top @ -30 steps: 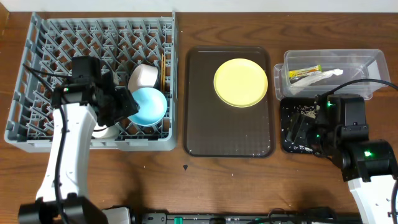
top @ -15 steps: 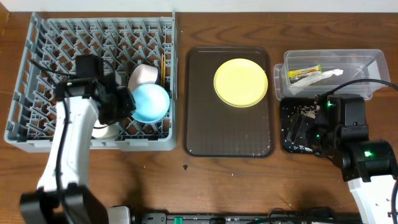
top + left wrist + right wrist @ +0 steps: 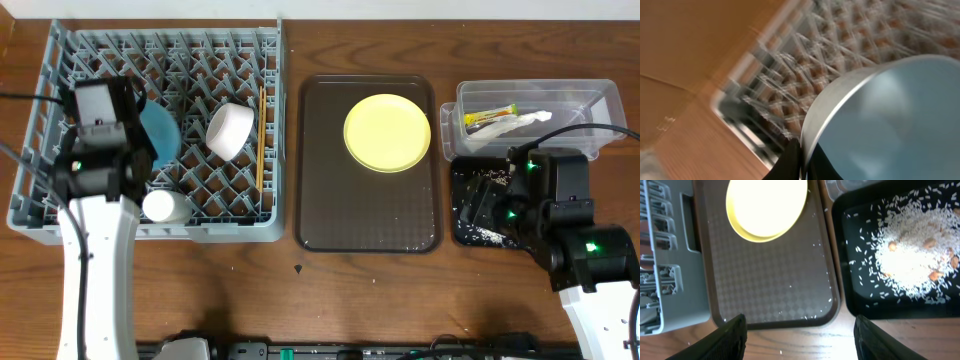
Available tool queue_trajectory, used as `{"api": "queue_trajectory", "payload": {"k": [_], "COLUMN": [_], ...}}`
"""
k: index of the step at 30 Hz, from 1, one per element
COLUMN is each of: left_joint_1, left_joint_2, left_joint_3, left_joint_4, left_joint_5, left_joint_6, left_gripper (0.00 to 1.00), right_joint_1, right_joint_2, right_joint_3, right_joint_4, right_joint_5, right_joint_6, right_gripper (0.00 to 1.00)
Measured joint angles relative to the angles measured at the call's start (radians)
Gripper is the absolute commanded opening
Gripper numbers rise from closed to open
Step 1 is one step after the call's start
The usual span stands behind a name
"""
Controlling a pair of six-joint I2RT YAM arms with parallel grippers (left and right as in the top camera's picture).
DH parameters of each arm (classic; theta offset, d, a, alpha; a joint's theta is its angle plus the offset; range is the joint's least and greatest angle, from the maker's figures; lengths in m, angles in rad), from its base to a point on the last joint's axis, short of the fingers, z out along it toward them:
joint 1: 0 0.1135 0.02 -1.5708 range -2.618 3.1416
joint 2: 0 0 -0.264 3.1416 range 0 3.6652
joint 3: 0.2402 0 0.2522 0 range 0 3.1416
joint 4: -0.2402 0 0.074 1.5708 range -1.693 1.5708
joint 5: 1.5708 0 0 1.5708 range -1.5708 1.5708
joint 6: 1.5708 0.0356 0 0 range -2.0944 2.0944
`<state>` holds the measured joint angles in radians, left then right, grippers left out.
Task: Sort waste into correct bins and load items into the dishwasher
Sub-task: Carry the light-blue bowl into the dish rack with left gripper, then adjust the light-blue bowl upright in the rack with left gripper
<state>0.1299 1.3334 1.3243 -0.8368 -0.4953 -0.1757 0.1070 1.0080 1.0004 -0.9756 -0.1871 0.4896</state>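
- Overhead: grey rack [image 3: 60, 205] at the table's [image 3: 300, 300] left end. The blue bowl [image 3: 162, 130] is held tilted above the pegs of its left half, partly covered by the left arm [image 3: 100, 150].
- Overhead: white bowl [image 3: 230, 130] on its side right of the blue bowl, apart from it. The chopsticks [image 3: 262, 135] lie along the rack's right edge. A small white round item [image 3: 163, 207], kind unclear, is near the rack's front.
- Overhead: brown tray [image 3: 368, 215] in the centre, with the yellow plate [image 3: 387, 132] on its far right part.
- Overhead: clear tub [image 3: 590, 100] far right, holding the snack wrapper [image 3: 490, 117] and white wrapper [image 3: 528, 119]. The black tray [image 3: 462, 190] is just in front of it, half hidden by the right arm [image 3: 570, 230].
- Left wrist (blurred): left gripper [image 3: 801, 162] pinches the blue bowl's rim, one dark finger on each side. Rack pegs are behind.
- Right wrist: right gripper [image 3: 802, 337] spread wide, nothing between its fingers, hanging near the black tray. Rice [image 3: 910, 255] is heaped in the black tray, with stray grains on the brown tray.
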Motion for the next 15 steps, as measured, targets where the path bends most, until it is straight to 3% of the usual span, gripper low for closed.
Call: {"api": "queue_trajectory", "payload": {"k": [15], "left_joint_1": [-0.054], "left_joint_2": [0.29], "left_joint_3": [0.0], "left_joint_4": [0.179], "left_joint_5": [-0.358], "left_joint_6": [0.166], "left_gripper": [0.07], "right_joint_1": [0.0], "right_joint_2": [0.0], "right_joint_3": [0.0], "right_joint_4": [0.043], "right_joint_5": [0.001], "right_joint_6": [0.0], "right_gripper": [0.7]}}
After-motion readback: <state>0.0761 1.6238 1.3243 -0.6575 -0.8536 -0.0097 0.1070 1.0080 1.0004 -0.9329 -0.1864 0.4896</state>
